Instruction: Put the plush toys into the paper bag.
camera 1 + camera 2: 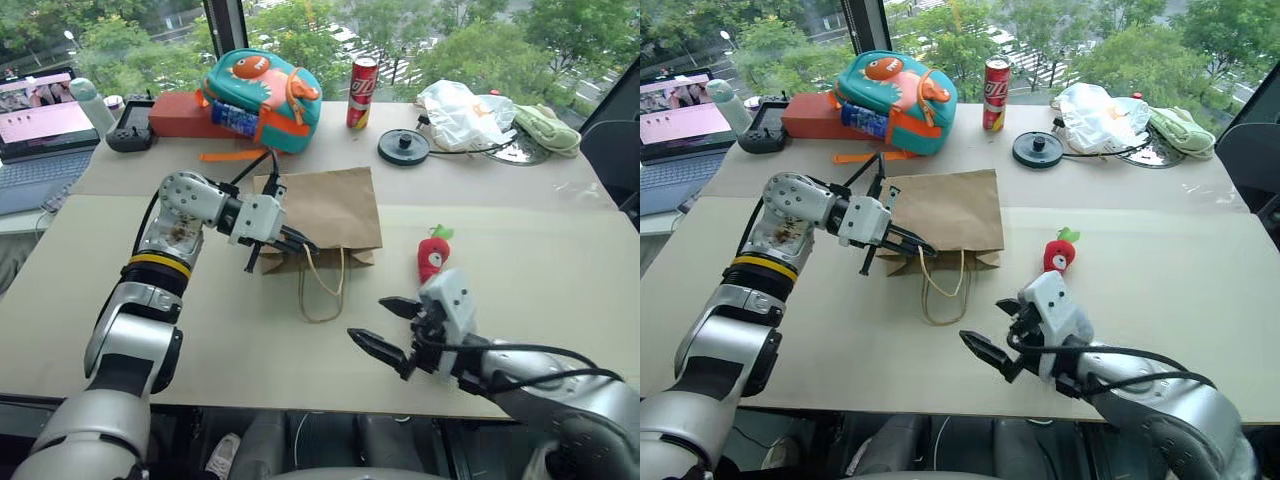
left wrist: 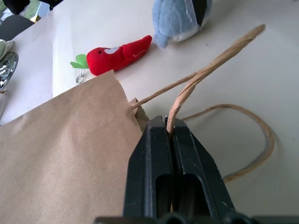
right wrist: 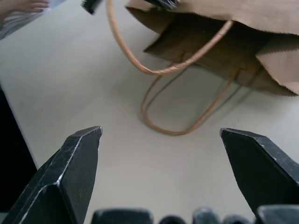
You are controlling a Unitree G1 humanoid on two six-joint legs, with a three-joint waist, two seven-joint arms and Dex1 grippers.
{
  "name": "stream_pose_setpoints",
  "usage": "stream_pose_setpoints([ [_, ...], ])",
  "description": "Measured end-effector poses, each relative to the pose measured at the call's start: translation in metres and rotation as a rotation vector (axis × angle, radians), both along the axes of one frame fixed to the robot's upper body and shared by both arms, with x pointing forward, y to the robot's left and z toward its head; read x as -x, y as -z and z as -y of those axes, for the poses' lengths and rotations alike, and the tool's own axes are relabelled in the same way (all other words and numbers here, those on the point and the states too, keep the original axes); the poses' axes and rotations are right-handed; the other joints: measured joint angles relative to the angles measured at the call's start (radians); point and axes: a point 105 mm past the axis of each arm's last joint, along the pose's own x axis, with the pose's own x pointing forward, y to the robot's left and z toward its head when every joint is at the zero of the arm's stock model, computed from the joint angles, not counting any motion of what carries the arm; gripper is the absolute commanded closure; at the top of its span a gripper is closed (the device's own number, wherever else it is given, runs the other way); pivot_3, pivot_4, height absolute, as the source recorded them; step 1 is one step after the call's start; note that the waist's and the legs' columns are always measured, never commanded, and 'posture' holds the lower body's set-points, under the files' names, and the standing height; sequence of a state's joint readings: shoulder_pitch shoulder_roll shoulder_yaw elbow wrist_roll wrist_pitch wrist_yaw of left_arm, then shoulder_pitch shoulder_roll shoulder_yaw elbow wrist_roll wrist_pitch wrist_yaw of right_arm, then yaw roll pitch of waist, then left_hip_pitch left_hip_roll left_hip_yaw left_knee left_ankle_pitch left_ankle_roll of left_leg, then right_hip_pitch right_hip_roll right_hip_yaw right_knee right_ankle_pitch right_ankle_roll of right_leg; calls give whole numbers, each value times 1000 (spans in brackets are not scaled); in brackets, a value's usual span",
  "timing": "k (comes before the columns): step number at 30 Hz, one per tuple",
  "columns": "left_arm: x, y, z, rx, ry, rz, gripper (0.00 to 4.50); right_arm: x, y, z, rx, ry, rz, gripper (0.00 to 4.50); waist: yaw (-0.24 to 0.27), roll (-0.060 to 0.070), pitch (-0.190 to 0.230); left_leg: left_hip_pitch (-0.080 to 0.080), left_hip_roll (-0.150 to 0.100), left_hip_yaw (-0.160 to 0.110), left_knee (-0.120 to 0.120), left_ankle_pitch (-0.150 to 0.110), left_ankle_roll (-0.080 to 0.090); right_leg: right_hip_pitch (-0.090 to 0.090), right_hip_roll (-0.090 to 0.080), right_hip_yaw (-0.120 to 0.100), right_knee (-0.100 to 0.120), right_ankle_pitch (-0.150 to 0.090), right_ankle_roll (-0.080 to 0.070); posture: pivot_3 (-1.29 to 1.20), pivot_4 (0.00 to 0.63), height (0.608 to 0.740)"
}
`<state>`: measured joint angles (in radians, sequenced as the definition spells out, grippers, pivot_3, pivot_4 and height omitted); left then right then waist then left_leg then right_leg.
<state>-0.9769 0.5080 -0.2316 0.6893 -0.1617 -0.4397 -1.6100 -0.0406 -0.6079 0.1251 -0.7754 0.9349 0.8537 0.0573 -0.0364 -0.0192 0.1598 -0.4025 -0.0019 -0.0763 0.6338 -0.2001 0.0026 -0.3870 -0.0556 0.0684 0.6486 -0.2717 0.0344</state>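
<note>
Right gripper (image 1: 385, 327) sits nearest, low over the counter's (image 1: 560, 300) front edge, its fingers (image 3: 77, 163) spread wide w/ nothing between them. They point toward the mouth of the paper bag (image 1: 330, 210), which lies flat on its side mid-counter, opening toward the robot. One cord loop handle (image 1: 322, 290) lies slack on the counter in front of the mouth.

Left gripper (image 1: 300, 245) is at the bag's mouth, on the bag's left side; fingers (image 2: 163, 177) pressed together, pinching the other cord handle (image 2: 210, 70), which is pulled up off the counter. Bag mouth looks lifted slightly there, but hard to be sure from the head views.

Red chili-shaped plush toy (image 1: 433, 255) w/ green leafy top lies on the counter to the right of the bag, apart from it, just beyond the right gripper. A pale blue-grey shape (image 2: 180, 21) near the chili in the left wrist view is another plush toy.

Back row, L to R: laptop (image 1: 40, 125), small black device (image 1: 130, 128), red-brown box (image 1: 180, 115), teal-and-orange dinosaur backpack (image 1: 262, 100), red drink can (image 1: 362, 92), black round lid (image 1: 404, 146), white plastic bag (image 1: 460, 112), pale green cloth (image 1: 548, 128).
</note>
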Motion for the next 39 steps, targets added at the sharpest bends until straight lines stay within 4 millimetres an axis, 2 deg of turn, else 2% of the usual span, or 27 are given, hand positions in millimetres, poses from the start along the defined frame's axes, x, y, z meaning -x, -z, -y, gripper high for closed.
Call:
stream_pose_setpoints([
  [5, -2, -12, 4, 6, 2, 13, 4452, -37, 1, -16, -66, 122, 34, 0, -7, 1, 0, 0, 0, 0, -1, 0, 0, 0, 0, 0, 0, 0, 0, 0, 150, 740],
  [10, -2, -12, 5, 8, 5, 13, 4452, -64, 5, -32, -125, 187, 34, 0, -8, 1, 0, 0, 0, 0, -1, 0, 0, -2, 0, 0, 1, 0, 0, 0, 150, 740],
  [12, -2, -12, 5, 8, 5, 13, 4500, -71, 3, -38, -160, 201, 42, 514, -8, 1, 0, 0, 0, 0, -1, 0, 0, -2, 0, 0, 1, 0, 0, 0, 150, 740],
  [13, -2, -12, 5, 9, 6, 13, 4500, -74, 1, -41, -172, 208, 50, 609, -8, 1, 0, 0, 0, 0, -1, 0, 0, -2, 0, 0, 1, 0, 0, 0, 150, 740],
  [15, -2, -12, 5, 9, 6, 13, 4500, -77, 1, -43, -187, 225, 64, 1371, -7, 1, 0, 0, -1, -1, -1, 0, 0, -2, 0, 0, 1, 0, 0, 0, 150, 740],
  [18, -2, -12, 5, 9, 3, 9, 4500, -76, 3, -47, -194, 217, 60, 2183, -7, 1, 0, 0, -1, -1, -1, 0, 0, -2, 0, 0, 1, 0, 0, 0, 150, 740],
  [22, -3, -14, 6, 9, 4, 16, 4500, -75, 1, -52, -210, 200, 71, 3477, -8, 1, 0, 0, 0, -1, -1, 0, 0, -2, 0, 0, 1, 0, 0, 0, 150, 740],
  [23, -3, -14, 6, 9, 5, 17, 4500, -75, 1, -53, -210, 198, 77, 3935, -9, 1, 0, 0, 0, -1, -2, 0, 0, -2, 0, 0, 1, 0, 0, 0, 150, 740],
  [25, -3, -14, 7, 10, 6, 16, 4500, -77, 1, -54, -204, 199, 85, 4459, -10, 1, 0, 1, 0, -1, -2, 0, 0, -2, 0, 0, 1, 0, 0, 0, 150, 740],
  [33, -4, -19, 15, 25, 21, 19, 4500, -101, 10, -64, -134, 206, 111, 4459, -10, 1, 0, 1, 0, -1, -2, 0, 0, -2, 0, 0, 1, 0, 0, 0, 150, 740],
  [39, -10, -23, 13, 27, -1, 18, 4500, -103, 12, -66, -142, 196, 125, 4459, -10, 1, 0, 1, -1, -1, -3, 0, 0, -3, 0, 0, 1, 0, 0, 0, 150, 740],
])
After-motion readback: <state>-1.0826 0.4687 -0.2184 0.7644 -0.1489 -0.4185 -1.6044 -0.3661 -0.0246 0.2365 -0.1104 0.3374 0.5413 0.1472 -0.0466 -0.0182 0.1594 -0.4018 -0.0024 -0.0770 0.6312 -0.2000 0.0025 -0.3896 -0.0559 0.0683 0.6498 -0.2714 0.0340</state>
